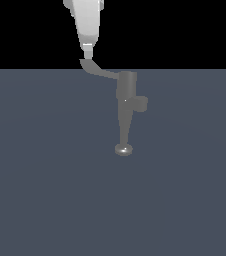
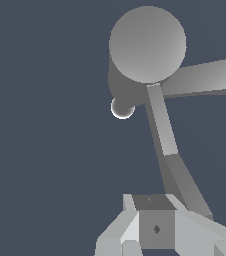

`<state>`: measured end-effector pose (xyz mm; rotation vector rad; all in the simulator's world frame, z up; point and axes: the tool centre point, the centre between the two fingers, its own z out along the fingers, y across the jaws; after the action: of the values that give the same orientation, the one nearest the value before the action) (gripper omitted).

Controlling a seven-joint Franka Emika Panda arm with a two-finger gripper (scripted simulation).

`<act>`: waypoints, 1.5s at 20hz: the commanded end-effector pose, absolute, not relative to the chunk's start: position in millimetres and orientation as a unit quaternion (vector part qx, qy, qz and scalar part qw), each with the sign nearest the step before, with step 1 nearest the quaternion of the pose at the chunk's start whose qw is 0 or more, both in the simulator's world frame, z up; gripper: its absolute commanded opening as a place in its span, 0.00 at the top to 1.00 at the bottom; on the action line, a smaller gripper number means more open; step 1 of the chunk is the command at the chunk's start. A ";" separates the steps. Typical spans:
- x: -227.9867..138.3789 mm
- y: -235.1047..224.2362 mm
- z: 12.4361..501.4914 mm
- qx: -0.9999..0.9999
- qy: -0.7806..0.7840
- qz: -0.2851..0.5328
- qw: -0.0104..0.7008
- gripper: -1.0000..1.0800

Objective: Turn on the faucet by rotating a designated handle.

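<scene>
1. Centrally, the faucet (image 1: 125, 107) is standing upright on a flat blue-grey floor (image 1: 45, 190), a dull grey fixture with a small round disc base, a stem widening upward into a thicker cylindrical body, and a stubby knob (image 1: 142, 103) sticking out toward the exterior view's right.
2. Its handle (image 1: 99, 70), a thin bent lever, is reaching from the faucet's top toward the exterior view's left, its flared tip rising slightly.
3. A white robot arm is coming down from above, and the gripper (image 1: 87, 52) is sitting right at the handle's tip, appearing to touch it.
4. From the wrist view, the faucet's round top (image 2: 147, 44) is facing the camera, and the handle (image 2: 169, 152) is running from it to the gripper's fingers (image 2: 122, 232).
5. Whether the jaws are spread or closed is impossible to tell.
</scene>
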<state>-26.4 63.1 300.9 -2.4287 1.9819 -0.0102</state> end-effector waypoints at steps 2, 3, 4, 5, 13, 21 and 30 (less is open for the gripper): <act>-40.7 59.3 298.1 -0.774 0.633 0.000 0.000 1.00; -43.9 58.5 298.1 -0.774 0.633 0.000 0.000 1.00; -47.2 57.8 298.1 -0.774 0.633 0.000 0.000 1.00; -50.4 57.0 298.1 -0.774 0.633 0.000 0.000 1.00; -73.5 51.7 298.2 -0.774 0.633 0.000 0.000 1.00; -86.5 26.8 300.1 -0.775 0.632 -0.002 0.002 1.00; -110.9 -9.7 298.6 -0.774 0.633 0.000 0.001 1.00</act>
<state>-104.1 4.2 301.4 -2.4422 1.9656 -0.0127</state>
